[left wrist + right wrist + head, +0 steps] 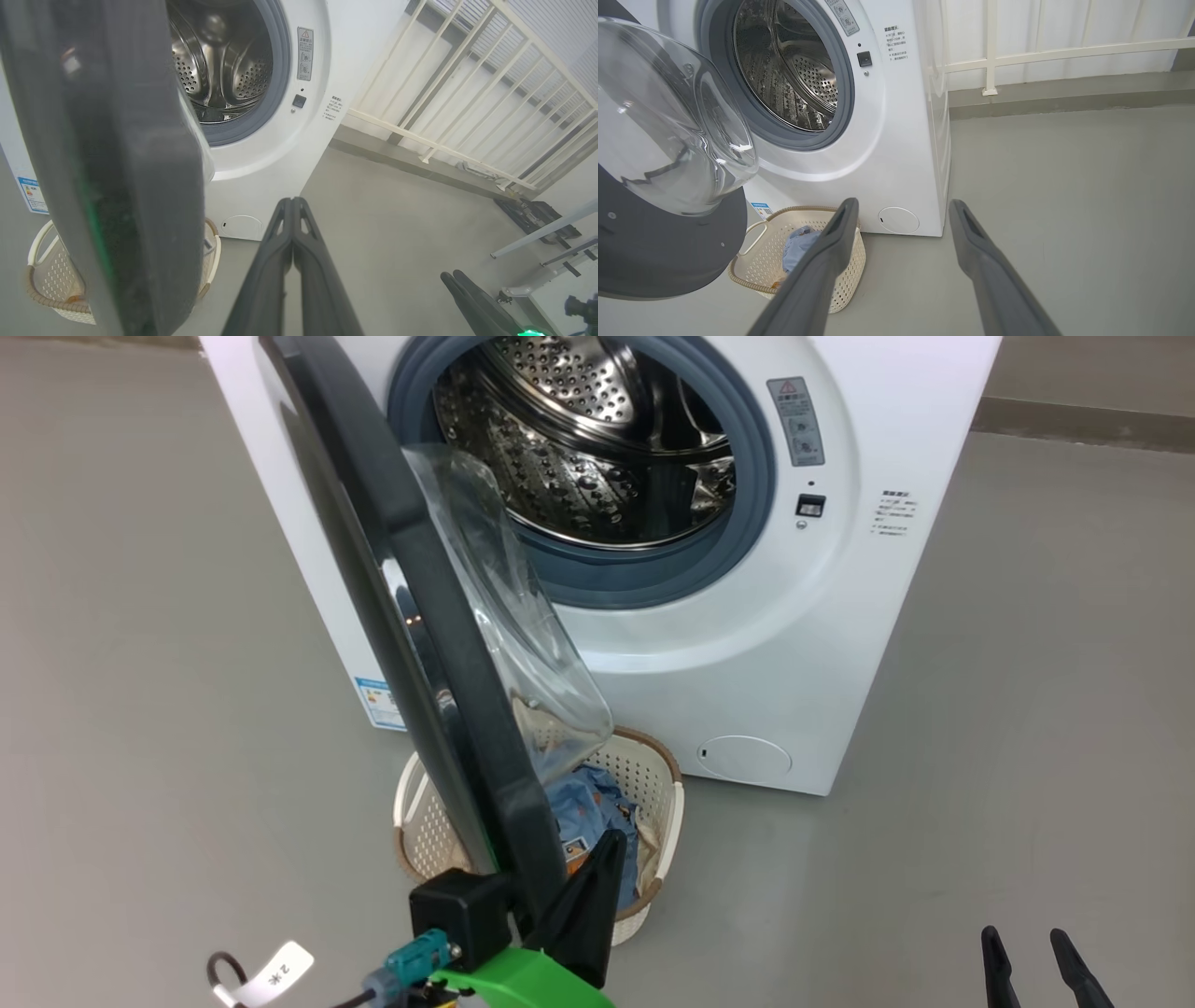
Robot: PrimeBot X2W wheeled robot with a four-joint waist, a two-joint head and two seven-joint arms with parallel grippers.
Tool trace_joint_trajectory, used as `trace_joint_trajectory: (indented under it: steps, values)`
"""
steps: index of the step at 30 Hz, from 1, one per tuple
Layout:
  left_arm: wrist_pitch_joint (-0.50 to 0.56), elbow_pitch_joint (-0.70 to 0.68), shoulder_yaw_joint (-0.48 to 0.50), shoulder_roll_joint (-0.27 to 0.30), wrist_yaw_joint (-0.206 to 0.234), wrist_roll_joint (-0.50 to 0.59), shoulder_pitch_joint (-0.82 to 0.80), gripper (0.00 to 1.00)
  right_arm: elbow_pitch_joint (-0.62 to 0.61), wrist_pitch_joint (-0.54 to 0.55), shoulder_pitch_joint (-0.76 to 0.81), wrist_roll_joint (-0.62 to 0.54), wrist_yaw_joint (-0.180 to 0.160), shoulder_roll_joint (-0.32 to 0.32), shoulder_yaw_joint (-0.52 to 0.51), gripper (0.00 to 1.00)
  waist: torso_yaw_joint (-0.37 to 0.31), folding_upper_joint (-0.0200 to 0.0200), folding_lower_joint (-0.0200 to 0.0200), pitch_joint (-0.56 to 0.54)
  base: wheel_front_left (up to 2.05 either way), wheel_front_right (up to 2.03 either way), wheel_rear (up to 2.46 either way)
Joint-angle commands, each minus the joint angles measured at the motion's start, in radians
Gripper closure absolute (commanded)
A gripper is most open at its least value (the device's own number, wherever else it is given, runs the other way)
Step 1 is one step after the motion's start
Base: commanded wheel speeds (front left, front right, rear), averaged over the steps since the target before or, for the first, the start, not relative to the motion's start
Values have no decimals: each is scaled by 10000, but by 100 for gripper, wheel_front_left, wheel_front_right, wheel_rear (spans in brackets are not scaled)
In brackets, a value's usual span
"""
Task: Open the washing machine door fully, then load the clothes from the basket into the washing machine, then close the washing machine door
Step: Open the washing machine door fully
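Well, one washing machine (794, 644), one washing machine door (439, 644) standing open and hiding half the one basket (658, 784) below it. The clothes (597, 807) peeked out. Left gripper (292, 205) was pinched together, empty; right gripper (902, 205) was spread apart.

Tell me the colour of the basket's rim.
Brown, on the basket; head view shows it best.

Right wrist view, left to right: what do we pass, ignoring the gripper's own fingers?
washing machine door → basket → round lower flap → white railing post
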Motion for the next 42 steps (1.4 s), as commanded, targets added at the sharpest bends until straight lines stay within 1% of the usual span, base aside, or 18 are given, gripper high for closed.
trace_joint_trajectory:
  steps: [1, 13, 22, 34, 39, 42]
  values:
    - [-218, -124, 287, 3, -37, -246, -120, 100, -184, -120, -230, 130, 25, -136, 215, 0, 98, 0, 0, 58, 0, 0, 0]
    - [-1107, 871, 465, -1, 164, -529, -395, 100, -158, -120, -295, 60, 25, -134, 170, 0, 513, 0, 0, 311, 0, 0, 0]
    - [-1380, 1141, 470, -2, 307, -568, -588, 100, -59, -120, -375, 86, 25, -137, 222, 0, 1234, 0, 0, 500, 0, 0, 0]
    - [-1652, 1436, 742, 77, 513, -603, -576, 100, -78, -120, -470, 63, 25, -200, 230, 0, 2170, 0, 0, 681, 0, 0, 0]
    - [-1866, 1530, 1125, 330, 708, -594, -445, 100, -75, -120, -431, 89, 25, -235, 235, 0, 2724, 0, 0, 810, 0, 0, 0]
    - [-2161, 1691, 1626, 475, 910, -649, -408, 100, -46, -120, -569, 90, 25, -338, 443, 0, 2842, 0, 0, 945, 0, 0, 0]
